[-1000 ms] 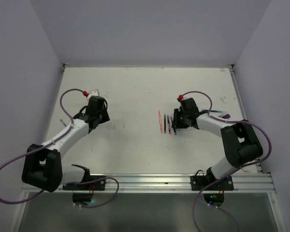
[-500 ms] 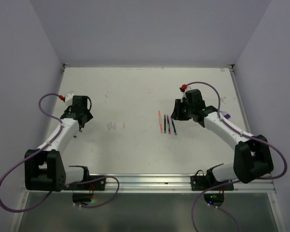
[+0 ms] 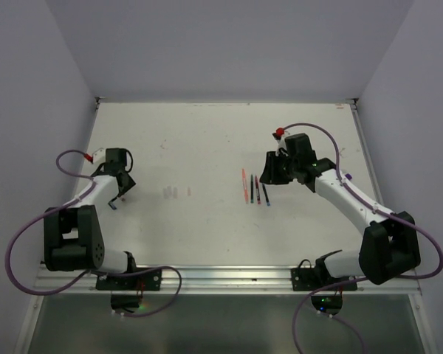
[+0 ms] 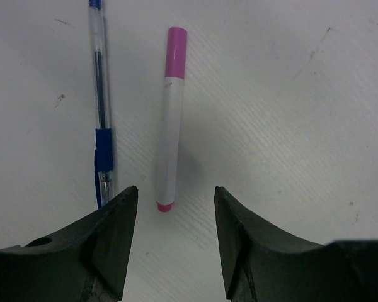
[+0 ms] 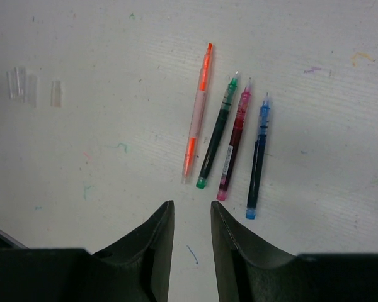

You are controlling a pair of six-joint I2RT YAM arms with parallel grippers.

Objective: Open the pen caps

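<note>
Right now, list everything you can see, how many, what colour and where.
pens: four, orange, green, magenta, blue; side by side ahead of right gripper.
pen caps: four, clear; loose, left of those pens.
marker: one, white with pink ends; ahead of left gripper.
ballpoint: one, clear and blue; beside marker.
purple item: one; near table's right edge, too small to identify.
table: one, white, ink-stained.
left gripper: black, open, empty.
right gripper: black, open, empty.
</note>
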